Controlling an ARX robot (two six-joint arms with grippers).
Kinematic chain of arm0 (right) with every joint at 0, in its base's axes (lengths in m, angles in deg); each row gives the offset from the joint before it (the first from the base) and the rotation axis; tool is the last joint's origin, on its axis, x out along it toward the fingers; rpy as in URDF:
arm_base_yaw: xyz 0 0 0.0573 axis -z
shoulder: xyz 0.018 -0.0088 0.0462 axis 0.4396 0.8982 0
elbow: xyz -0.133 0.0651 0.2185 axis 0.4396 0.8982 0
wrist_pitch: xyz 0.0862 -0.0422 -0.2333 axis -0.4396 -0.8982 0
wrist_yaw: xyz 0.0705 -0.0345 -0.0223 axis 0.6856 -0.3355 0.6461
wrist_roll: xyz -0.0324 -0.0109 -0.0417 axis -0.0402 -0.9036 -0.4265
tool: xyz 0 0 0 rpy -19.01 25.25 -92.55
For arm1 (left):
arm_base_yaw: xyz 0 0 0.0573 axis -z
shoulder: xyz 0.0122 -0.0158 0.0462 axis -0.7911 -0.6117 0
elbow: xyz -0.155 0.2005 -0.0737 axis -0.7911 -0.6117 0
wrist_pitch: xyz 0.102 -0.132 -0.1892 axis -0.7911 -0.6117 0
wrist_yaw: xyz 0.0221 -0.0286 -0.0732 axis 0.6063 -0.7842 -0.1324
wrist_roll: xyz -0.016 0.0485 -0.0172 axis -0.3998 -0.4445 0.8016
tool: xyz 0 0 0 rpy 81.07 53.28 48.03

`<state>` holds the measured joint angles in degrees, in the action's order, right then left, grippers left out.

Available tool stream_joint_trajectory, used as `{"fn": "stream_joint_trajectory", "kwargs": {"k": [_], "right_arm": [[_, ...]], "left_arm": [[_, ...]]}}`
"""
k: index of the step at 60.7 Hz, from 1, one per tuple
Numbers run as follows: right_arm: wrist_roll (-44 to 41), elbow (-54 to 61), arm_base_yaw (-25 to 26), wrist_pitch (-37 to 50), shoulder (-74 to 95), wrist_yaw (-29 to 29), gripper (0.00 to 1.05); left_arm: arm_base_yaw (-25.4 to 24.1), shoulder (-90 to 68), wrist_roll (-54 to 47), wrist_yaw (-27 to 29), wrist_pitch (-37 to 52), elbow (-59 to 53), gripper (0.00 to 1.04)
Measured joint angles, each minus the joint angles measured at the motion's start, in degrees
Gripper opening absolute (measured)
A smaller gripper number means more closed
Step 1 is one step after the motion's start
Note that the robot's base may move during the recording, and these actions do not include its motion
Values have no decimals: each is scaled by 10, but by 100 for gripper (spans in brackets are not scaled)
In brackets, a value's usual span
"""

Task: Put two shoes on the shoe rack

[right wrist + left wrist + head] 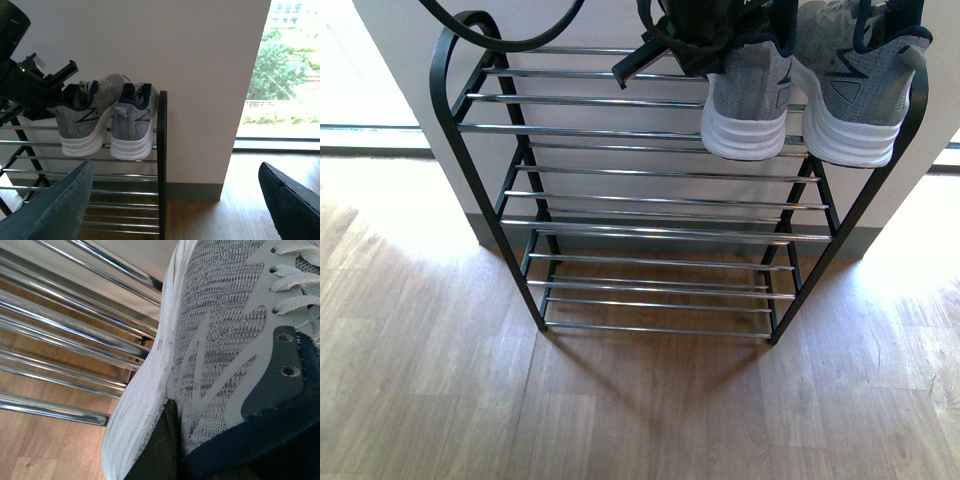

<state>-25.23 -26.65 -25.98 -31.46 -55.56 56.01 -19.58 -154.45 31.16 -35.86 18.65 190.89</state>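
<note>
Both grey knit sneakers sit heel-out, side by side, on the top tier of the shoe rack (pixel 650 178) at its right end. My left gripper (pixel 705 45) is shut on the collar of the left shoe (pixel 748 100). The right shoe (pixel 855 95) stands free beside it. The left wrist view shows the held shoe (pixel 215 350) close up, with one dark finger (pixel 162 450) pressed against its side above the chrome bars (pixel 65 325). In the right wrist view, my right gripper (pixel 175 200) is open and empty, away from the rack's right frame (pixel 162 165) and both shoes (pixel 132 127).
The rack stands on a wooden floor (pixel 640 410) against a white wall (pixel 200 75). Its lower tiers (pixel 660 285) hold nothing. A bright window (pixel 290 70) lies to the right of the wall.
</note>
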Motion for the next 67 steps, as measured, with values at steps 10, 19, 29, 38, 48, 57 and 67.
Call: {"fn": "stream_joint_trajectory", "kwargs": {"k": [10,19,29,38,48,57,67], "right_arm": [[0,0,0,0,0,0,96],[0,0,0,0,0,0,96],[0,0,0,0,0,0,96],[0,0,0,0,0,0,96],[0,0,0,0,0,0,96],[0,0,0,0,0,0,96],[0,0,0,0,0,0,96]], "left_arm": [[3,-2,-1,-3,-4,6,20],[11,10,-14,8,3,-2,50],[15,81,-38,57,36,-69,80],[13,182,-54,108,85,-162,95],[3,327,-91,214,151,-323,95],[-13,480,-118,289,181,-484,95],[-23,682,-156,390,137,-652,95]]}}
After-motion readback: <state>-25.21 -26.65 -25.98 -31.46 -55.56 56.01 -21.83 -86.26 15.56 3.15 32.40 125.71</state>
